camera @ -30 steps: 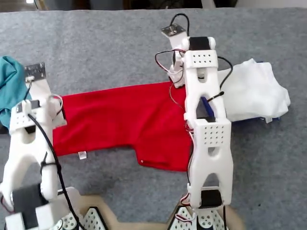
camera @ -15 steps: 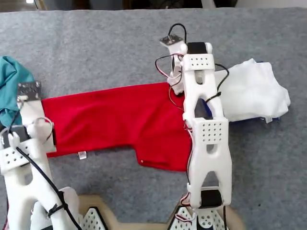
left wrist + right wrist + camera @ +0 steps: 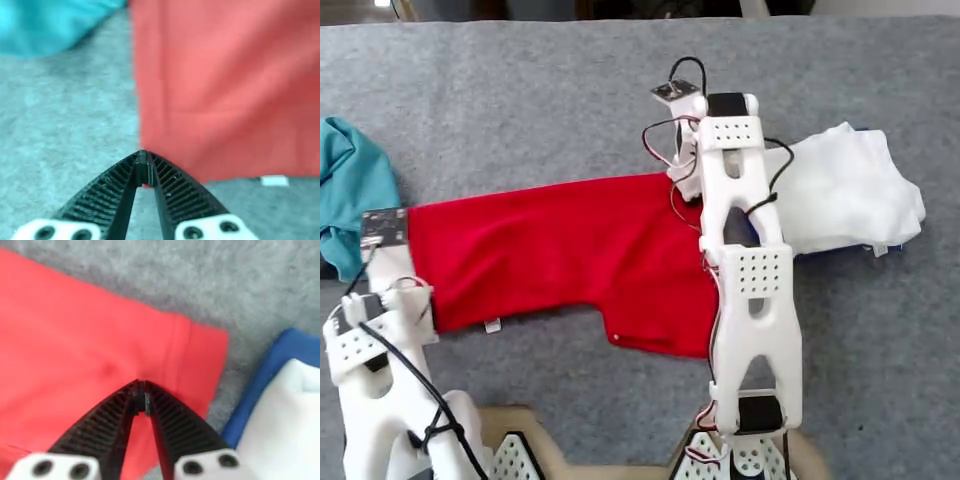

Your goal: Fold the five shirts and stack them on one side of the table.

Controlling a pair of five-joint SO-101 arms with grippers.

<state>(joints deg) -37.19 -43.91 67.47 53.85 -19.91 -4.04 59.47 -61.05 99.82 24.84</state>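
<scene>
high view: the red shirt (image 3: 570,260) lies spread across the grey table (image 3: 520,100), between a teal shirt (image 3: 350,195) at one edge and a folded white shirt (image 3: 850,190) at the other.

left wrist view: the left gripper (image 3: 143,167) is closed tip to tip on the red shirt's corner.

right wrist view: the right gripper (image 3: 140,397) – jaws also closed – is over the red cloth near its hem, just beside a blue shirt (image 3: 255,390).
</scene>
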